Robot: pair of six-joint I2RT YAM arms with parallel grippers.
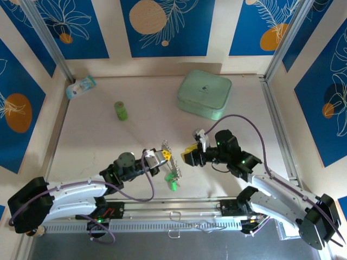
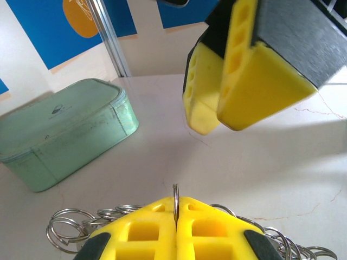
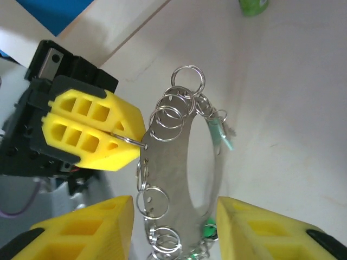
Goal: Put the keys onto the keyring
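Left tool (image 3: 138, 142) clamps the keyring (image 3: 168, 173) by one edge loop. Right tool (image 3: 174, 210) stands part open astride it, the oval's long axis running straight ahead between the jaws.

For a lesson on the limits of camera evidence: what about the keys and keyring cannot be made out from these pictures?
- Key count: the keys are too small in the top view; in the right wrist view the bottom edge cuts off the lower end of the keyring.
- Most of the keyring in the left wrist view: hidden behind the left gripper.
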